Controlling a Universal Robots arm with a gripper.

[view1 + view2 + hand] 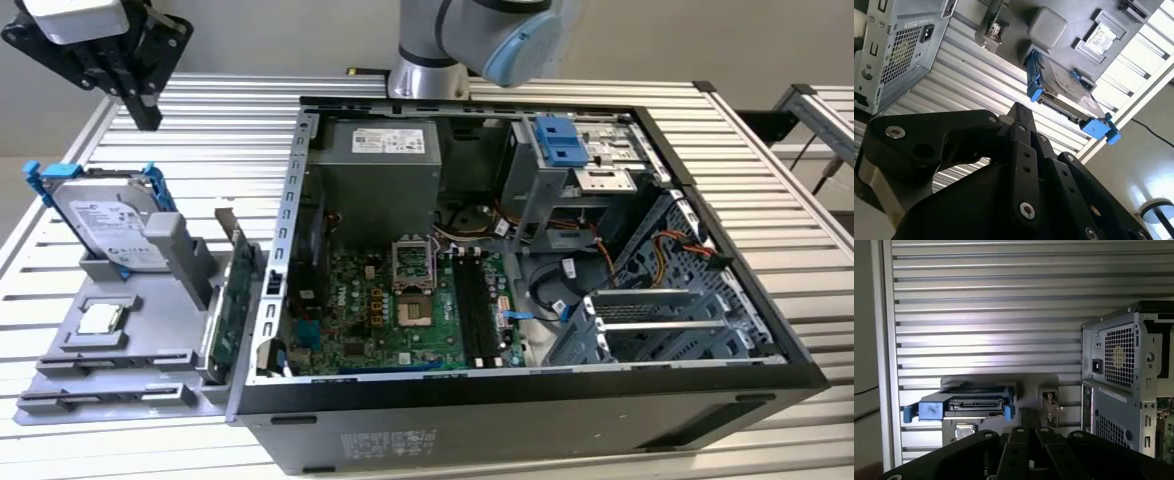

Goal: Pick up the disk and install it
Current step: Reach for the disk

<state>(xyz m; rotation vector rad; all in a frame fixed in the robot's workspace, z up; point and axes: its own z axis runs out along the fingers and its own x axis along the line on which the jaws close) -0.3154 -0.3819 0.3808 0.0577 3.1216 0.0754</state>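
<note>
The disk [110, 212], a silver-grey drive with a white label and blue rails, leans upright in a slot of the grey holder tray [80, 375] at the exterior view's left. Both wrist views look down on the disk [1064, 92] [975, 404] edge-on. My black gripper [144, 118] hangs well above the table behind the disk, clear of it. Its fingers [1020, 116] [1026, 432] are drawn together to a point, shut on nothing.
An open computer case [534, 400] lies in the middle, its motherboard [400, 310] exposed and a blue latch [561, 140] on the drive bay. A small square chip [100, 318] and an upright card [234, 290] share the tray. The arm's base [427, 60] stands behind the case.
</note>
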